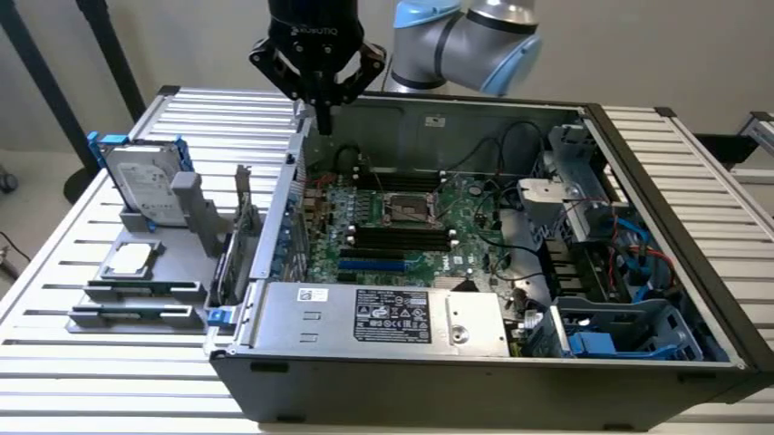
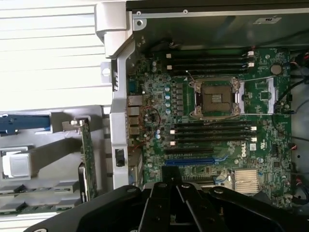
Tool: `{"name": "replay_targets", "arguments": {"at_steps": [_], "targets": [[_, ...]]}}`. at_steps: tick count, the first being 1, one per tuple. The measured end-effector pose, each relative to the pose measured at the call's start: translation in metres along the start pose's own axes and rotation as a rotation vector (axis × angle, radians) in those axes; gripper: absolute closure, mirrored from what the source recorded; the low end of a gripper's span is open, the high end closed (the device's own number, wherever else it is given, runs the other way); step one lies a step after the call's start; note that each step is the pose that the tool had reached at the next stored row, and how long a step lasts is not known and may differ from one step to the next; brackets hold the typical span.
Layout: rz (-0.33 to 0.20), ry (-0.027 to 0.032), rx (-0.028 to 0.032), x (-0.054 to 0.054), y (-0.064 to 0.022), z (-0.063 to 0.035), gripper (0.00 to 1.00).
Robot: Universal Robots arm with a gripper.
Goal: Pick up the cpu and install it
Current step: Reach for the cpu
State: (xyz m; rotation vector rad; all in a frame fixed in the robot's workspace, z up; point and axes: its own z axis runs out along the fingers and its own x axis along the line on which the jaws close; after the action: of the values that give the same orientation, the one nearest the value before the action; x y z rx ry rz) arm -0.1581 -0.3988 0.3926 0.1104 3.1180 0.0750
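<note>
Exterior view: fingers (image 1: 323, 111) pressed together, empty, high over the computer case (image 1: 484, 353) rear wall. cpu (image 1: 130, 260) well apart from them, untouched on grey holder (image 1: 181, 265).
Wrist view: CPU socket (image 2: 216, 99) ahead of fingers, vacant. Pickup and install both outstanding.

A plain, pale wall (image 1: 677, 54) runs behind the work area, evenly lit, with only soft shadows. The counter (image 1: 61, 362) is built of ribbed silver-white metal slats and looks bright in the light. At the exterior view's left, dark slanted poles (image 1: 49, 91) stand before the wall, above a strip of light floor (image 1: 36, 208). At the exterior view's right, another slatted surface (image 1: 762, 131) sits beyond the counter.
</note>
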Motion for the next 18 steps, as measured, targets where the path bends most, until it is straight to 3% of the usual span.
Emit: {"name": "replay_targets", "arguments": {"at_steps": [18], "targets": [[0.000,0.0000,0.0000,0.082,-0.0057,-0.0018,0.89]]}}
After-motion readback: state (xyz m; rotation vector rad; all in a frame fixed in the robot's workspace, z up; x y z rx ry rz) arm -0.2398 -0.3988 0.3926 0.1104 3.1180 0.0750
